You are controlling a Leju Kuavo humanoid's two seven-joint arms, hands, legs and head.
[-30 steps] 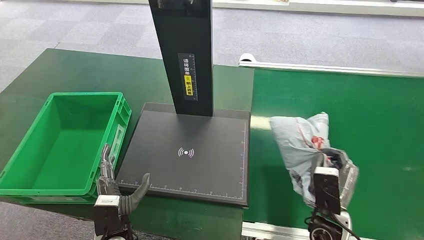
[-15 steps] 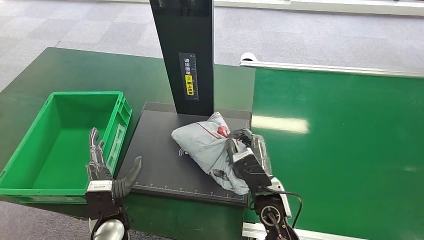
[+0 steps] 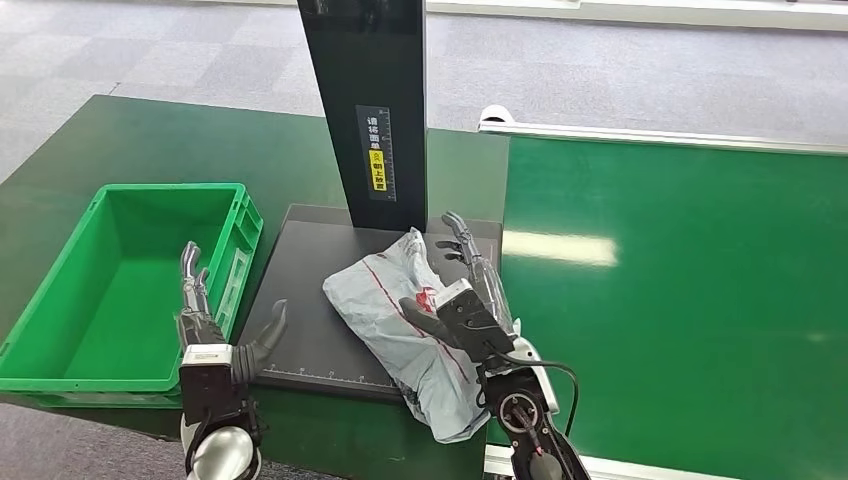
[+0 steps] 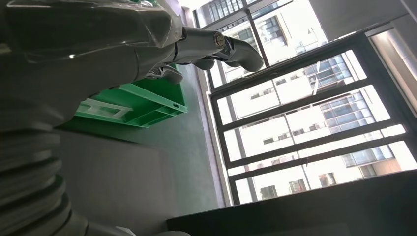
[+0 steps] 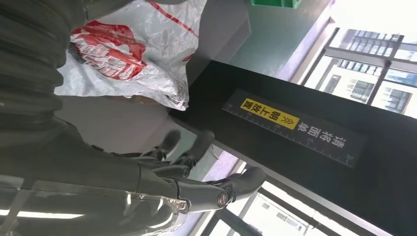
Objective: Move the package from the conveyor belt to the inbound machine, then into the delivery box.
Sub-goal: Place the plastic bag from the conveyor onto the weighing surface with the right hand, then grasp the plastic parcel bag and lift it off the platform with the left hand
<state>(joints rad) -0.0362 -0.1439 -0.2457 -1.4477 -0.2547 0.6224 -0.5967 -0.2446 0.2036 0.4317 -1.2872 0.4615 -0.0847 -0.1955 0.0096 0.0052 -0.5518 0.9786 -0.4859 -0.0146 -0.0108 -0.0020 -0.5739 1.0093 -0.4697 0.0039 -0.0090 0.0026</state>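
Resting on the inbound machine (image 3: 330,320), the package (image 3: 400,315) lies across its dark plate, one end overhanging the near edge. First transfer off the conveyor belt (image 3: 680,280) looks done; the move into the delivery box (image 3: 60,345) is outstanding. Right hand (image 3: 462,290) sits beside the package, fingers spread and gripping nothing. Left hand (image 3: 215,335) is raised between box and machine, fingers apart, holding nothing. Surface (image 3: 150,140) is green-covered; grey carpet tiles (image 3: 180,50) lie beyond, and tall windows (image 4: 295,108) show in the left wrist view.
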